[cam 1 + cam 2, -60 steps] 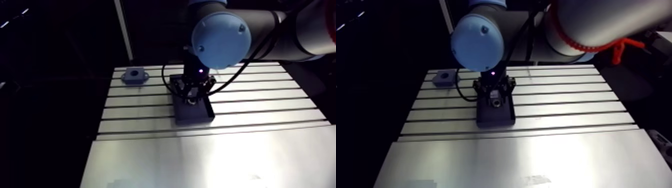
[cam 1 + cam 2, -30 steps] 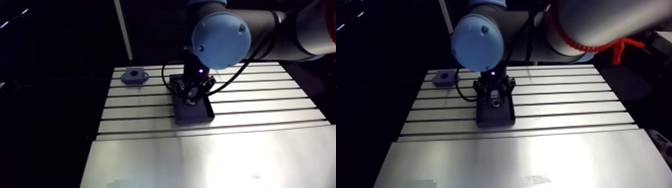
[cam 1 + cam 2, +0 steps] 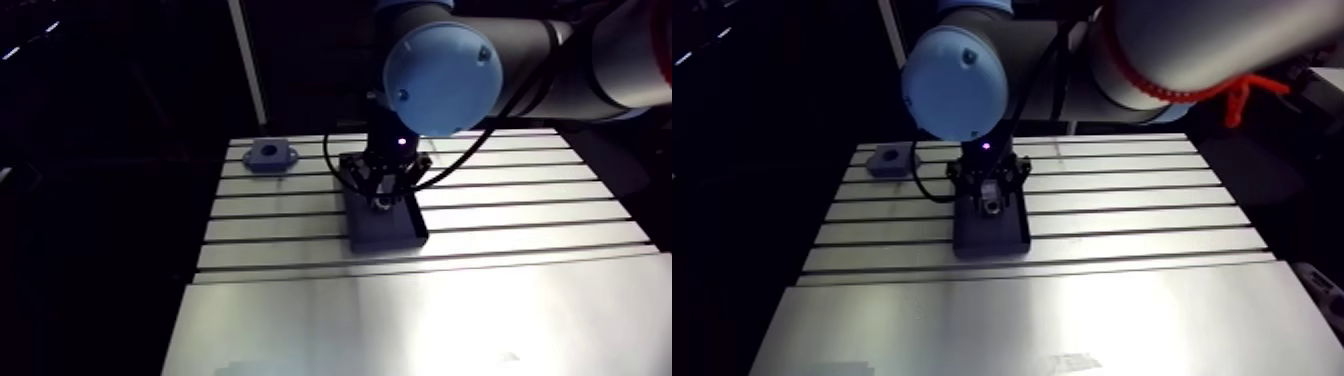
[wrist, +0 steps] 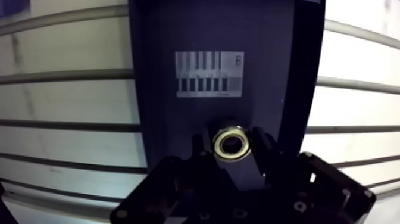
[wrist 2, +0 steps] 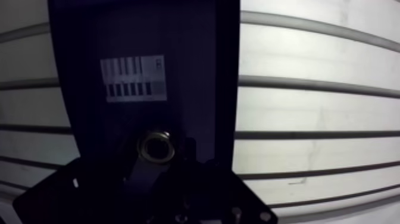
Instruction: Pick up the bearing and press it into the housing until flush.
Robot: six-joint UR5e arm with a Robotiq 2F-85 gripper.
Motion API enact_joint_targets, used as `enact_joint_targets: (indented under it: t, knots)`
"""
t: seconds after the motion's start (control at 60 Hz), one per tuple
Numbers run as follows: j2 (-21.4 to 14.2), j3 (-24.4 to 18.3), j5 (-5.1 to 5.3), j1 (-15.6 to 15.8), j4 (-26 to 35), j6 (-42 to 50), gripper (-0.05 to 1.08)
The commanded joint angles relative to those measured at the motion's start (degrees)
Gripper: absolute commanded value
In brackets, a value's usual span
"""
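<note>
Grips the bearing [image 4: 232,145] between narrow jaws, tray [image 4: 166,71] beneath, barely shifted since earlier; lift likely starting, housing [image 3: 270,153] far off.

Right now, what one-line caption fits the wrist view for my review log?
Claw shut on a brass-coloured bearing over a dark tray with a striped label, on the slotted table.

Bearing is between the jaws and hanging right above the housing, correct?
Not quite. The bearing is between the jaws, but it is above the dark tray, not the housing. The arm view shows the housing standing apart from the tray, near the far corner of the table.
</note>
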Motion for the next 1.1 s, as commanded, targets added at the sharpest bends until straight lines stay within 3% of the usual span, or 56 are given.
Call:
enact_joint_targets:
  t: [0.017, 0.4, 0.733, 1.1]
  knots:
    - [-2.69, -2.20, 0.03, 0.35, 4.45, 0.07, 0.71]
    - [-3.31, -13.18, 0.12, 1.95, 16.83, 2.00, 0.75]
    - [3.73, -24.56, -0.13, 8.60, 18.93, 3.63, 0.76]
    - [8.03, -30.53, -0.14, 13.38, 19.74, 5.10, 0.78]
